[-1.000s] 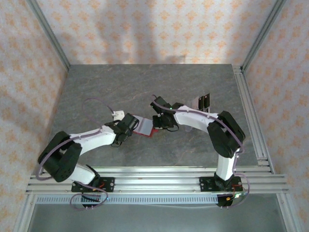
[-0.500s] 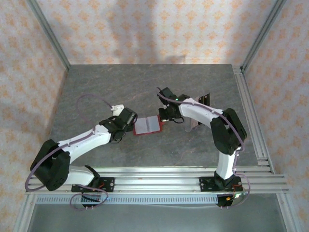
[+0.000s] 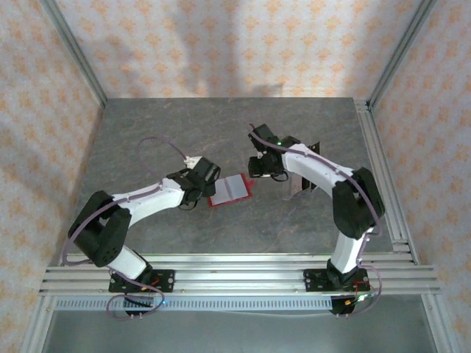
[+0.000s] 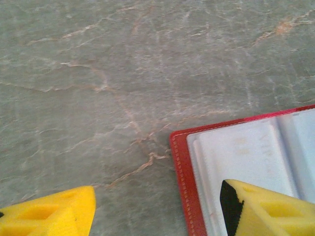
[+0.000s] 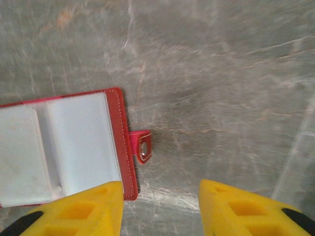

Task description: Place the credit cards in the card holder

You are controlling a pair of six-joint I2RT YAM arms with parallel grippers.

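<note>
The card holder [image 3: 230, 190] lies open and flat on the grey marbled desk [image 3: 221, 125], roughly midway between the two arms, with its pale lining facing up inside a red stitched border.

The left arm [image 3: 140, 202] reaches in from the holder's left side. In the left wrist view its jaws stand apart, clamped on nothing. One yellow pad [image 4: 49, 214] sits over bare desk, well clear of the holder. The other pad [image 4: 268, 209] overlaps the pale lining just inside the red edge, so that edge of the holder falls between the two pads. Whether this pad presses on the lining or merely hovers above it, I cannot tell.

The right arm [image 3: 324, 173] comes in from the opposite side. Its jaws are also apart and grip nothing. In the right wrist view the left-hand pad [image 5: 78, 209] overlaps the holder's near corner, and the right-hand pad [image 5: 246, 209] is over bare desk. The little snap tab [image 5: 143, 146] sticks out from the holder's edge and lies flat on the desk, in line with the gap between the pads but ahead of them, touching neither.

The credit cards [image 3: 314, 148] show as a dark shape on the desk beyond the right arm, well apart from the holder and partly hidden by the arm.
</note>
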